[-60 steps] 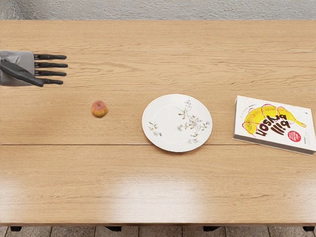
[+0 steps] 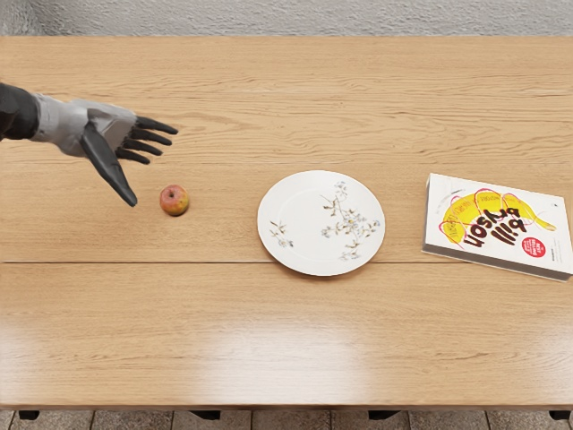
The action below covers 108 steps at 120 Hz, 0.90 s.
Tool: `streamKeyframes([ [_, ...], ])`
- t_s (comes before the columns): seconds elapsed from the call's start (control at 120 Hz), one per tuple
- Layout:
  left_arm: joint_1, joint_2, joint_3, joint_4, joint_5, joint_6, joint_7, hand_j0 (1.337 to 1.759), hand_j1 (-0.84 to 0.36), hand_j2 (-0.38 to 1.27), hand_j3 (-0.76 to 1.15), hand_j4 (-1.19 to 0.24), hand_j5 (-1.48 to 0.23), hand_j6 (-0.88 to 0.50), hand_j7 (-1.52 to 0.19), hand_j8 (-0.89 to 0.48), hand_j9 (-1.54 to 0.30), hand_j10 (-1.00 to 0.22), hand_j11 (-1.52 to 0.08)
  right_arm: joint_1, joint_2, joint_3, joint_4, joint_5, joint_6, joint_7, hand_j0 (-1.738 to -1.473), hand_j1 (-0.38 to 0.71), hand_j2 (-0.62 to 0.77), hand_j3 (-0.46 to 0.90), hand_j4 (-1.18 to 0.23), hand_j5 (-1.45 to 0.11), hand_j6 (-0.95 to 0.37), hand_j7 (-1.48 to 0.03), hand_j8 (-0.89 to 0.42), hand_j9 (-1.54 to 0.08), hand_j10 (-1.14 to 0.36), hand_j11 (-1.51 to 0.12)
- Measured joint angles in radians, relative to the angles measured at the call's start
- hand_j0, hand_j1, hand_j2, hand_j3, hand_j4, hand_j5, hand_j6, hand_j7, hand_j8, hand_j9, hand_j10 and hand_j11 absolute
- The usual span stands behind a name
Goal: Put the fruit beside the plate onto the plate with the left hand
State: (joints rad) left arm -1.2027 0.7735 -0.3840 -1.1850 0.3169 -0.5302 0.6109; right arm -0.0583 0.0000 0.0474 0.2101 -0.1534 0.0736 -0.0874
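Head view: left hand [image 2: 115,141] reaches in from the left w/ fingers spread, holding nothing. The apple [image 2: 175,201] sits on the table [image 2: 286,340] just below-right of the thumb tip, not touching, left of the plate [image 2: 320,223]. Book [image 2: 498,226] far right.

Table [image 2: 269,340]: wood, light w/ clear grain, smooth, semi-gloss, w/ soft sheen patches toward the near edge. Plate [image 2: 295,208]: looks ceramic, white, smooth, glazed, fine grey floral print. Fruit [image 2: 175,200]: smooth skin, red-yellow, mostly matt w/ a faint shine. Book [image 2: 497,226]: paper/card cover, slightly glossy, yellow & white print w/ red bits; page edge plain matt dark grey. Left hand [image 2: 103,134]: grey shell, hard, matt, maybe plastic or painted metal, can't tell which; fingers [image 2: 154,124] black, matt, smooth. Strip [image 2: 269,16] behind the table's far edge: grey, rough, speckled.
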Motion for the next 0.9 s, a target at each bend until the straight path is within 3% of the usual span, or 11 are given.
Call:
streamKeyframes([
  [0.125,-0.005,-0.035,0.002,-0.105,0.21,0.243,0.0,1.658,0.32,0.0,0.0,-0.03,-0.03,-0.03,-0.03,-0.03,-0.03,-0.03,-0.03,0.0,0.0,0.0,0.0,0.0,0.0,0.0,-1.658,-0.33,0.0,0.0,-0.02,-0.02,-0.02,-0.02,-0.02,-0.02,-0.02,-0.02],
  [0.25,0.011,-0.098,0.015,-0.137,0.366,0.425,0.0,1.658,0.33,0.0,0.0,-0.02,-0.02,-0.02,-0.02,-0.02,-0.02,-0.02,-0.02,0.0,0.0,-0.001,0.0,0.0,0.0,0.0,-1.658,-0.33,0.0,0.0,-0.02,-0.02,-0.02,-0.02,-0.02,-0.02,-0.02,-0.02],
  [0.333,-0.021,-0.167,0.104,-0.145,0.423,0.533,0.0,1.658,0.33,0.0,0.0,-0.02,-0.02,-0.02,-0.02,-0.02,-0.02,-0.02,-0.02,0.0,0.0,0.0,0.0,0.0,0.0,0.0,-1.658,-0.33,0.0,0.0,-0.02,-0.02,-0.02,-0.02,-0.02,-0.02,-0.02,-0.02],
  [0.383,-0.033,-0.159,0.166,-0.147,0.458,0.568,0.0,1.658,0.33,0.0,0.0,-0.02,-0.02,-0.02,-0.02,-0.02,-0.02,-0.02,-0.02,0.0,0.0,0.0,0.0,0.0,0.0,0.0,-1.658,-0.33,0.0,0.0,-0.02,-0.02,-0.02,-0.02,-0.02,-0.02,-0.02,-0.02],
  [0.45,-0.1,-0.174,0.281,-0.15,0.494,0.595,0.0,1.658,0.33,0.0,0.0,-0.02,-0.02,-0.02,-0.02,-0.02,-0.02,-0.02,-0.02,0.0,0.0,0.0,0.0,0.0,0.0,0.0,-1.658,-0.33,0.0,0.0,-0.02,-0.02,-0.02,-0.02,-0.02,-0.02,-0.02,-0.02],
  [0.592,-0.117,-0.276,0.458,-0.152,0.528,0.616,0.0,1.658,0.33,0.0,0.0,-0.02,-0.02,-0.02,-0.02,-0.02,-0.02,-0.02,-0.02,0.0,0.0,0.0,0.0,0.0,0.0,0.0,-1.658,-0.33,0.0,0.0,-0.02,-0.02,-0.02,-0.02,-0.02,-0.02,-0.02,-0.02],
  [0.9,-0.104,-0.309,0.54,-0.15,0.573,0.783,0.0,1.658,0.25,0.02,0.0,-0.09,-0.11,-0.09,-0.11,-0.09,-0.11,-0.09,-0.11,0.0,0.0,0.0,0.0,0.0,0.0,0.0,-1.658,-0.33,0.0,0.0,-0.02,-0.02,-0.02,-0.02,-0.02,-0.02,-0.02,-0.02],
])
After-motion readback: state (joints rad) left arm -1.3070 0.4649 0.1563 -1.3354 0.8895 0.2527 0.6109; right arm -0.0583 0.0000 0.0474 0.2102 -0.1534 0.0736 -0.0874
